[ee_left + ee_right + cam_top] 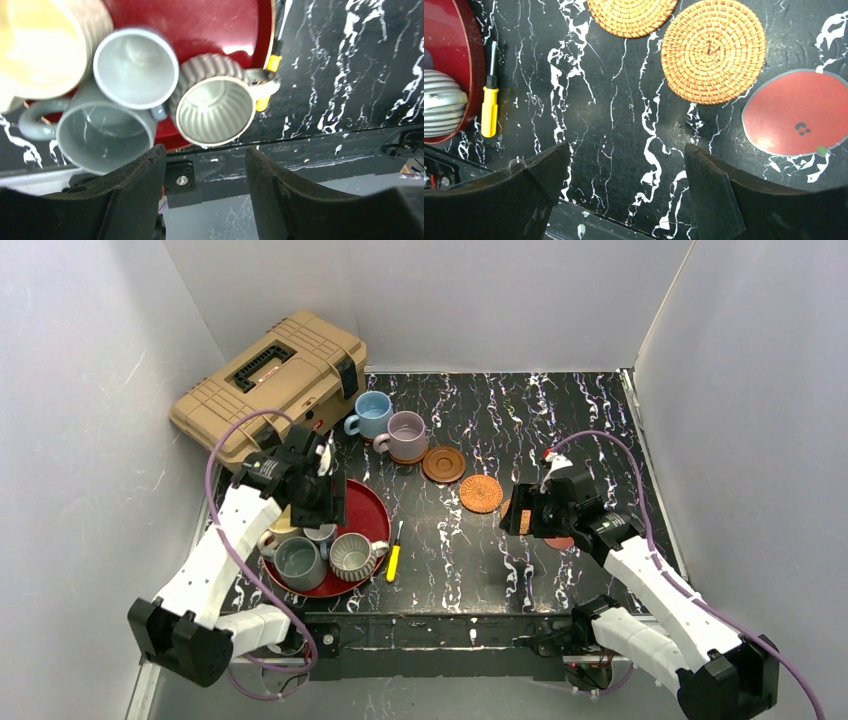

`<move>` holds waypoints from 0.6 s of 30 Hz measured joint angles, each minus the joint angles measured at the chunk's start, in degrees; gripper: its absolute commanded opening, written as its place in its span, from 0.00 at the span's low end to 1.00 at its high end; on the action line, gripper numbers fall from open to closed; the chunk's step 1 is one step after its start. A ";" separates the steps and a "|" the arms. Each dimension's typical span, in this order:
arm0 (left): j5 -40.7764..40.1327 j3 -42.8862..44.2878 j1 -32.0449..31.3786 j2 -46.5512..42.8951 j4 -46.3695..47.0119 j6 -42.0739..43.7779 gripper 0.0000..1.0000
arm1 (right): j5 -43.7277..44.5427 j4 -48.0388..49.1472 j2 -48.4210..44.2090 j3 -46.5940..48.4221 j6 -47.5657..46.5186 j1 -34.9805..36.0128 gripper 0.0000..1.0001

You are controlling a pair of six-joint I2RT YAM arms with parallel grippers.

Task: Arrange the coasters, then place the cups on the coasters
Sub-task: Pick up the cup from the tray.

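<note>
My left gripper [205, 152], jaws parted and empty, hangs above the red tray [210, 25], where four mugs crowd together: cream-yellow mug [35, 45], small pale grey mug [135, 67], grey-green mug [100, 135], ribbed grey-white mug [215, 107]. Glazed ceramic: rigid, probably weighty, slick, liable to chip; I would pinch the ribbed wall across its rim. Yellow screwdriver [489, 105] beside the tray. Woven coaster [714, 50] and second woven coaster [631, 15], coarse, likely light; flat red coaster [799, 112] just beside. My right gripper [626, 150], spread wide, holds nothing, above the marbled table [624, 100]
</note>
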 measured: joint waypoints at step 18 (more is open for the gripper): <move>-1.03 -17.90 8.74 -9.55 0.59 -9.88 0.46 | -1.53 0.98 -0.72 0.00 0.79 0.00 0.94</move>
